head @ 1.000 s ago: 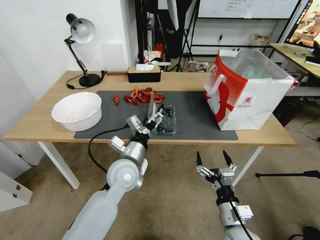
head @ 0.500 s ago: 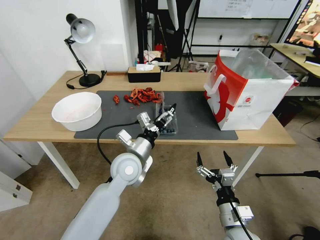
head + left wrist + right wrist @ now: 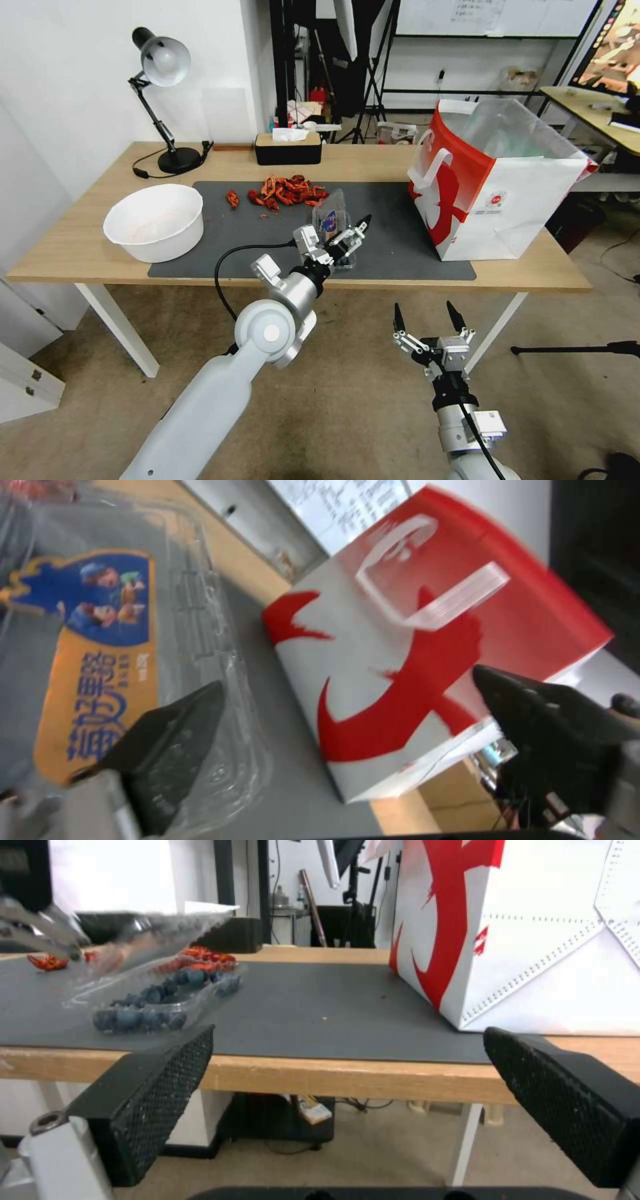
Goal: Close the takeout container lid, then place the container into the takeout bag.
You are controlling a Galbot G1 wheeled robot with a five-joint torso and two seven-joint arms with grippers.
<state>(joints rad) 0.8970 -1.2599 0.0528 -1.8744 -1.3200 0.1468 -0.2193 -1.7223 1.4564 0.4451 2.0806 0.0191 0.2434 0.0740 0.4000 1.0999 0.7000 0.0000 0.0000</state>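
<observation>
While the left pincer [image 3: 352,235] hangs over the container [image 3: 333,248], its fingers are spread apart with nothing clamped between them; one fingertip [image 3: 175,740] sits against the takeout container lid [image 3: 127,630], the other out in free air toward the takeout bag [image 3: 490,183]. Lid is tilted up, partway over the box, not flat down; cannot tell if it is latched. Its sticker [image 3: 100,665] shows blue and orange print, just beside the near fingertip. Container rests on the dark mat [image 3: 400,227] on the worktop [image 3: 80,247], blueberries [image 3: 160,1000] visible through the clear wall, right under the left pincer. Bag stands upright well apart from that pincer, off on its right side at the mat's far end, mouth open with clear liner showing, white handle [image 3: 433,170] on the red face. Open mat lies between pincer and bag. Beyond the pincer, close to the lid, a heap of red scraps [image 3: 283,190]; farther back a black tissue box [image 3: 288,148]. Off to the pincer's left a white bowl [image 3: 155,221] at the mat edge, and a desk lamp [image 3: 163,93] at the back corner. Right pincer [image 3: 427,319] is parked below the worktop's front edge, fingers wide apart, holding nothing, well apart from the container.
</observation>
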